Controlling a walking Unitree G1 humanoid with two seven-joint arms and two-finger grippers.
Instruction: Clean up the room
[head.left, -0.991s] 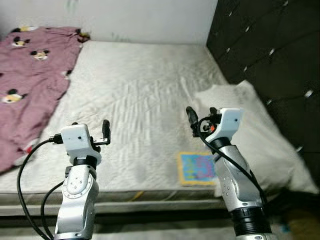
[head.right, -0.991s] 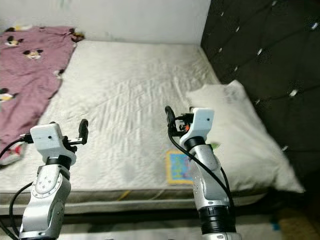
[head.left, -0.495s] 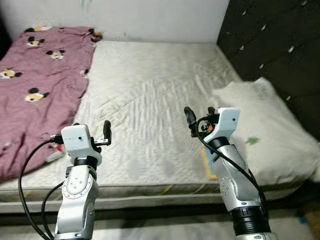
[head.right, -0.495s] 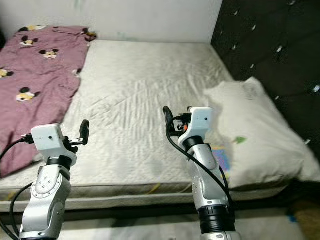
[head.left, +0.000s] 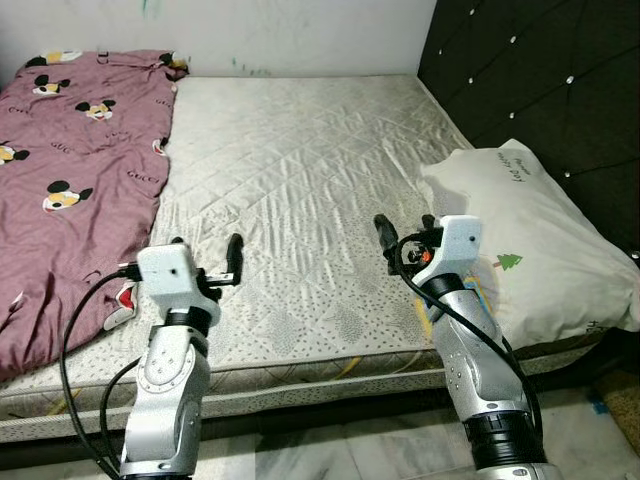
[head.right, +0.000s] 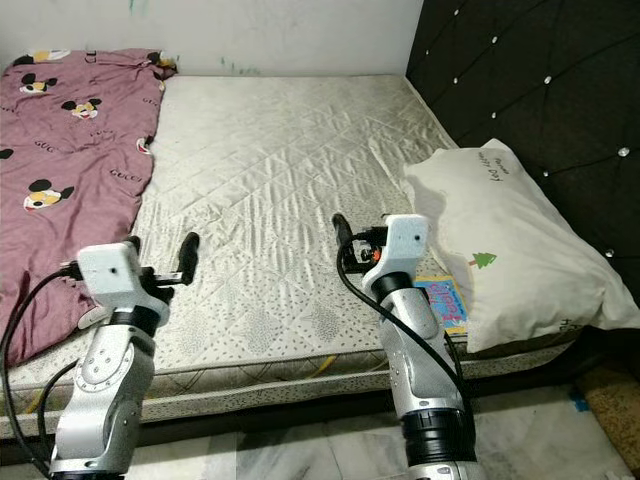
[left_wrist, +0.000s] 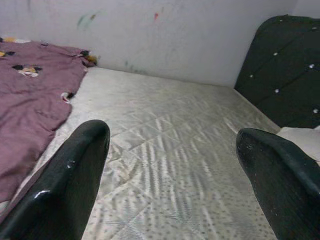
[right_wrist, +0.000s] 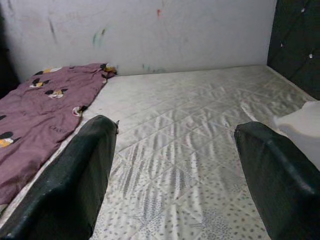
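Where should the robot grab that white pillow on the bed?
Probably the pillow corner nearest the right gripper, approached from the mattress middle. That end lies flat on the bed, while the far side sits against the dark headboard.

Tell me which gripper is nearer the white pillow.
Right. The right gripper hovers open just beside the white pillow; the left gripper, also open, is across the mattress, near the maroon blanket.
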